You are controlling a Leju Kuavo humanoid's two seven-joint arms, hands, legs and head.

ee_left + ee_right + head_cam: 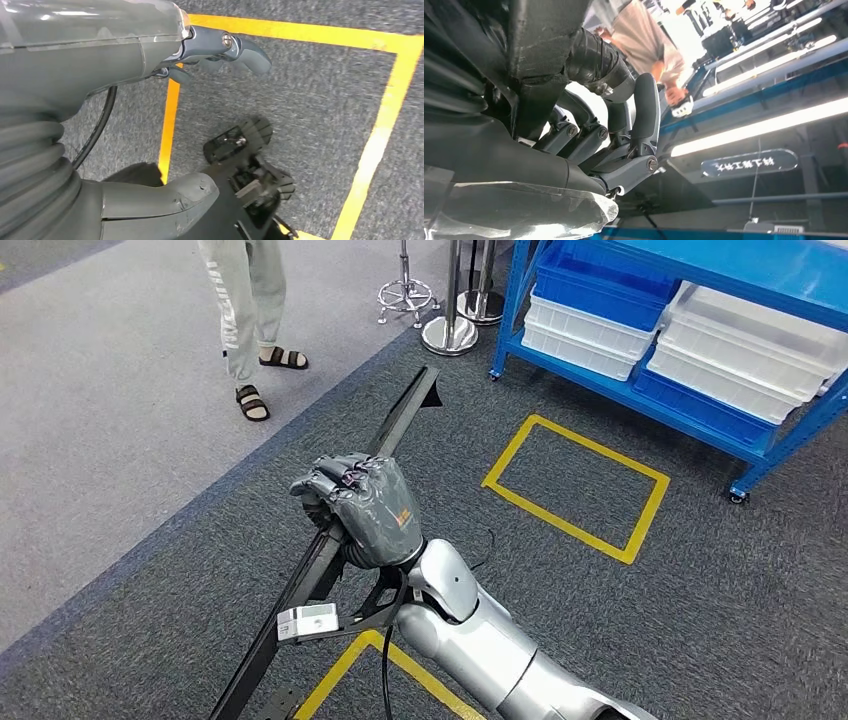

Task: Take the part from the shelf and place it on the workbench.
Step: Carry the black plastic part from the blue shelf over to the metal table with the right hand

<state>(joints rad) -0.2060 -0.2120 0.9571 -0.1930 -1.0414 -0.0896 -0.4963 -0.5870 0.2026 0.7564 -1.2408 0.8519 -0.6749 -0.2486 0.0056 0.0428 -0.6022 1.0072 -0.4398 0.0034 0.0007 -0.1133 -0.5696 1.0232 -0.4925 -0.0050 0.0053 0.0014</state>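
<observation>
In the head view my right hand [365, 510] grips a long black bar-shaped part [402, 418] near its middle, over the grey carpet. The part runs from the lower left up toward the shelf, and a small white camera [308, 621] sits on a bracket at my right wrist. Seen from the right wrist, the fingers [626, 145] are curled around the dark part [539, 45]. My left hand [100, 50] hangs above the floor, fingers apart and holding nothing.
A blue shelf [640, 390] with white and blue bins [590, 335] stands at the back right. A yellow taped rectangle [510, 452] lies on the floor before it. A person in sandals [245, 310] stands at the back left, near chrome stanchion bases [450, 335].
</observation>
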